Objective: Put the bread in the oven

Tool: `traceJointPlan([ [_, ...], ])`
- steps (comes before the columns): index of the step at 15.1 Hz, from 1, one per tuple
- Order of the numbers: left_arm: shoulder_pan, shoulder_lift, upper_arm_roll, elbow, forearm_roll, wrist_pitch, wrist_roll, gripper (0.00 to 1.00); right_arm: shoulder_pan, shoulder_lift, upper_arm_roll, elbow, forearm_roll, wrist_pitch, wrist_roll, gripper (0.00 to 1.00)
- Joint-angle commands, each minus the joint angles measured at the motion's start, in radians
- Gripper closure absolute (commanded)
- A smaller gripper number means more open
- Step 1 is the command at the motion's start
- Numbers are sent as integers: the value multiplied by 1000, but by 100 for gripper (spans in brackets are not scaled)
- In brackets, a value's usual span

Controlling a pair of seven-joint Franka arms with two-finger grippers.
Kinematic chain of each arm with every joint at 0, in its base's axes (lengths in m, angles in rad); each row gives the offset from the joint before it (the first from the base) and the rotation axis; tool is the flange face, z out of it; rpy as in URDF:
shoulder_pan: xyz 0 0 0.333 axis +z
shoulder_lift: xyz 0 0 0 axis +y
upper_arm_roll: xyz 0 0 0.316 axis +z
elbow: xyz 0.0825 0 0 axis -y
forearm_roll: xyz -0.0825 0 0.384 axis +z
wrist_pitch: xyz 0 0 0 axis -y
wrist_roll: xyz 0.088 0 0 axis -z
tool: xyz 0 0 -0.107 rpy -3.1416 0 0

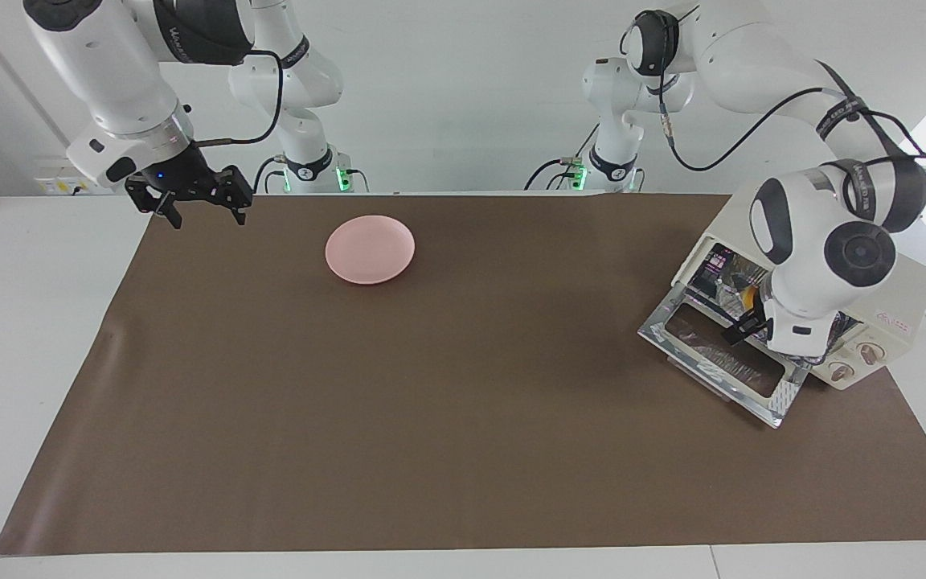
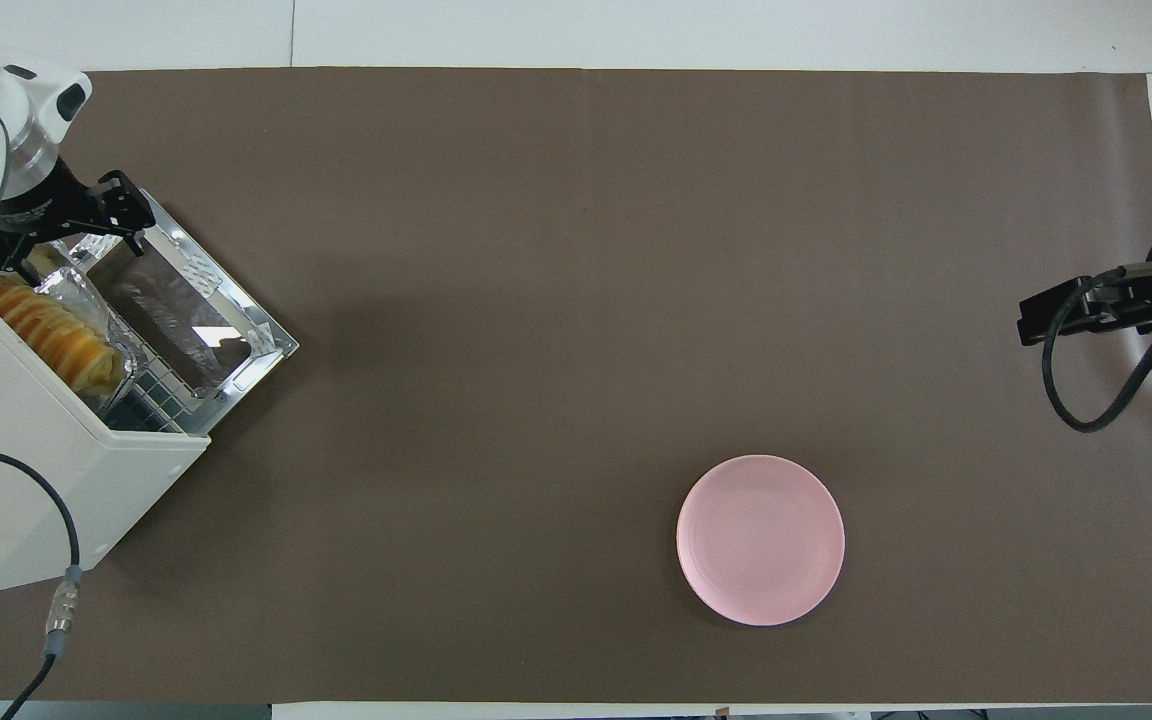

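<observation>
We judge the main step of the task to be done: the bread (image 2: 51,335), a ridged golden loaf, lies inside the oven (image 2: 26,480) on crinkled silver foil (image 2: 86,300) at the mouth of the cavity, and nothing grips it. The cream-white oven stands at the left arm's end of the table with its glass door (image 2: 191,320) dropped flat onto the brown mat (image 2: 576,300), so the chamber is open to view from overhead; in the facing view our left arm hides most of the loaf. Our left gripper (image 2: 51,225) hangs over the hinge end of the open door, just above the foil's edge, with its fingers spread apart and nothing between them; it touches neither the bread nor the foil as far as we can tell. Our right gripper (image 1: 194,205) waits above the side edge of the mat at the right arm's end of the table, also spread wide and empty. The pink plate (image 2: 761,540) sits bare on the mat, well apart from the oven and nearer to the robots than the middle of the table. What seems left, in our reading, is small: the left arm has to clear the door, and if a closed oven is wanted, the door has to be lifted shut, which calls for care not to catch the foil that juts toward the opening.
</observation>
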Motion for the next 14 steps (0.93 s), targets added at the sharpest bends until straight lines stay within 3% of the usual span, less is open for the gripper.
traceJointPlan([
  [1, -6, -73, 1, -36, -19, -38, 105, 0, -13, -15, 7, -10, 12, -11, -24, 0],
  [11, 8, -295, -6, -73, -81, -239, 324, 0, -11, -15, 9, -9, 12, -11, -24, 0],
  [12, 61, -327, -78, -90, -91, -268, 333, 0, -11, -15, 7, -10, 12, -11, -24, 0],
  [14, 74, -367, -110, -142, -91, -253, 330, 0, -13, -15, 7, -10, 12, -11, -24, 0],
])
